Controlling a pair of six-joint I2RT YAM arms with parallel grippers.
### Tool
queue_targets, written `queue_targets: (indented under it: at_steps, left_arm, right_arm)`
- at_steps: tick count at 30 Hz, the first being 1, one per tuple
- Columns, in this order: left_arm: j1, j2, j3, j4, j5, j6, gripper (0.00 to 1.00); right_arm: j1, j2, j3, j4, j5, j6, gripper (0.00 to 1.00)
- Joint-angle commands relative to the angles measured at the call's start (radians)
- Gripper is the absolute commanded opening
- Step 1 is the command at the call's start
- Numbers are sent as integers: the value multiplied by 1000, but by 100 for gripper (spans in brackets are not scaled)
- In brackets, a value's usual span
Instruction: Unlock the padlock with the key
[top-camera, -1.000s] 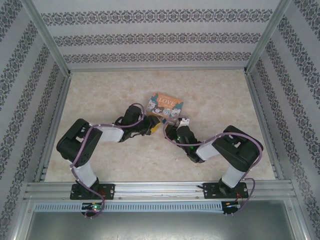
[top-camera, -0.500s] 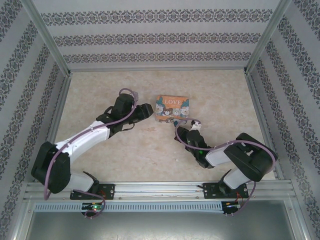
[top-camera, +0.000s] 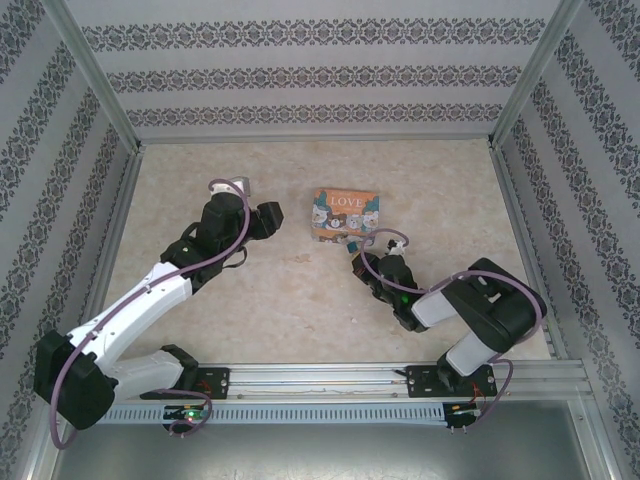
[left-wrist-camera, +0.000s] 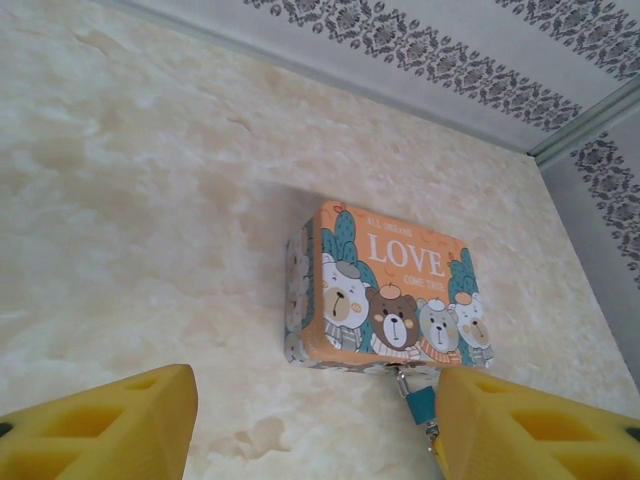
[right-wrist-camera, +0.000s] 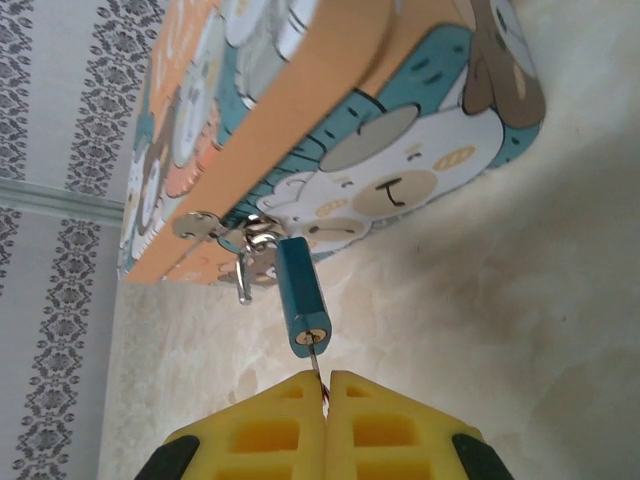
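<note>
The tiny blue-teal padlock (right-wrist-camera: 300, 295) hangs by its silvery shackle (right-wrist-camera: 258, 240) from the hasp of the orange "LOVE" tin (right-wrist-camera: 330, 120). A thin metal key (right-wrist-camera: 317, 362) sits in the keyhole at the padlock's bottom end. My right gripper (right-wrist-camera: 327, 385) is shut on the key's head, just below the padlock. From above, the padlock (top-camera: 352, 243) lies at the tin's (top-camera: 345, 213) near edge, right in front of the right gripper (top-camera: 362, 258). My left gripper (top-camera: 270, 218) is open, left of the tin and holding nothing. Between its yellow fingers (left-wrist-camera: 110, 425) the left wrist view shows the tin (left-wrist-camera: 390, 290) and the padlock (left-wrist-camera: 420, 403).
The tin rests on a pale marbled tabletop (top-camera: 300, 300) enclosed by patterned walls and metal frame posts (top-camera: 95, 80). A metal rail (top-camera: 320, 375) runs along the near edge by the arm bases.
My left arm has swung back and to the left, away from the tin, and now stands open beside it. The tin has shifted slightly right. The right gripper stays at the padlock.
</note>
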Motion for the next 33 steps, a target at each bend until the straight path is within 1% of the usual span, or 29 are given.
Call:
queue_targets:
  at_steps: [1,5,8,9,10,12,15,18,22,25,27,29,30,33]
  left_arm:
    - [6,-25,-18,-48,-56,41,65]
    - [6,-32,-24,-57,-63,43,66]
    - [8,-30,-23,-65,-66,53,67]
    - [9,-28,-22,-64,-67,56,68]
    - [10,-28,-22,-64,-67,60,69]
    - [15,-21,-19,-62,-65,65,70]
    - [26,-10,-10,-61,-54,70,72]
    - [42,2,4,-62,-36,73,74]
    - [73,19,18,-55,8,57,77]
    - [109,44,26,-32,76,45,80]
    - [141,77,37,-17,148,33,82]
    - [172,118,52,-7,229,21,84]
    - [189,146,66,-4,279,18,85]
    - [219,241,127,-29,398,22,86]
  right_arm:
    - [-10,64,29,60,-47,53,0]
    - [-15,121,47,93,-70,82,0]
    - [-17,132,47,97,-69,88,0]
    - [-16,129,45,95,-65,87,3]
    - [-16,126,42,94,-60,86,7]
    - [-18,113,35,91,-54,74,20]
    - [-20,90,25,91,-48,62,33]
    - [-25,52,12,72,-32,47,44]
    - [-40,-40,-4,16,0,-11,56]
    - [-66,-119,-7,-15,-5,-85,70]
    - [-88,-172,-2,-33,-43,-150,80]
    - [-110,-212,7,-40,-94,-184,90]
    - [-127,-224,17,-56,-133,-184,93]
    - [-161,-225,43,-58,-255,-188,97]
